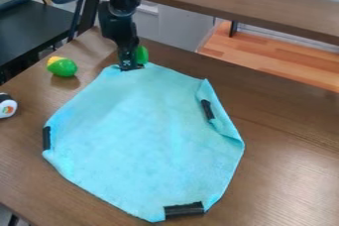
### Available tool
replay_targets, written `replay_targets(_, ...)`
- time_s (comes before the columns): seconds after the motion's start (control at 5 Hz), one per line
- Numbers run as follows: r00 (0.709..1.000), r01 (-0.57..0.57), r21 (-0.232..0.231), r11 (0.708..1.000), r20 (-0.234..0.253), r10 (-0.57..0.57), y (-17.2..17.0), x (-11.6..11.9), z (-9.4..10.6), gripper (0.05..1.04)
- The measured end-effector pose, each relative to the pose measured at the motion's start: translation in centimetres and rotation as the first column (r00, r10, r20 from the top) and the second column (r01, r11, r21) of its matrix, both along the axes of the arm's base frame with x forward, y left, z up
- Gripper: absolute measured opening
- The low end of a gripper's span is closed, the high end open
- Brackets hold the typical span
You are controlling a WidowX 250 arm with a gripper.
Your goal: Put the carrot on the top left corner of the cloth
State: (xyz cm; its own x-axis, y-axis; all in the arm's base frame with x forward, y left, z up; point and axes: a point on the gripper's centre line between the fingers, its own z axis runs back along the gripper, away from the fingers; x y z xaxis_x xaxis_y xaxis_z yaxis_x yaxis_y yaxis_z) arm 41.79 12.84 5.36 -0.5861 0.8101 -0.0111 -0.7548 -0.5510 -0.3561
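Turquoise, soft and unevenly spread, the cloth [145, 136] lies over the brown wooden worktop [288, 170], its right side folded up near one of the short black strips [207, 109]. At its upper edge, in the upper left of the frame, hangs the black two-finger gripper [130, 66], pointing down. Just beside it, on the side toward the right of the frame, is a bright green, rounded piece, most likely the top of the toy carrot [142, 54], close behind the cloth's upper edge. The gripper is partly open; whether it holds that piece cannot be told, nor can the carrot's long axis. The coming move turns on this closeness: the goal corner, probably the upper one, seems to be right by the gripper, so only a small shift toward the lower part of the frame should be called for. If the carrot is held, a low, gentle release would suit; dragging it could ruck the cloth. A rounded green toy with a yellow end [62, 67] sits well apart, farther left, and a black and white roll-shaped toy [7, 106] lies at the left edge of the frame.
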Motion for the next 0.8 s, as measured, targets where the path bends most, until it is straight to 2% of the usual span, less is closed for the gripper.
replay_targets(0.2, 0.996, -0.088, 0.018, 0.996, 0.016, 0.087, 0.8, 0.9, -0.1, 0.678)
replay_targets(0.6, 0.978, -0.210, 0.037, 0.977, 0.000, 0.210, 1.3, 1.2, -2.5, 0.678)
replay_targets(0.8, 0.970, -0.242, 0.028, 0.970, 0.007, 0.242, 1.4, 1.2, -2.6, 0.758)
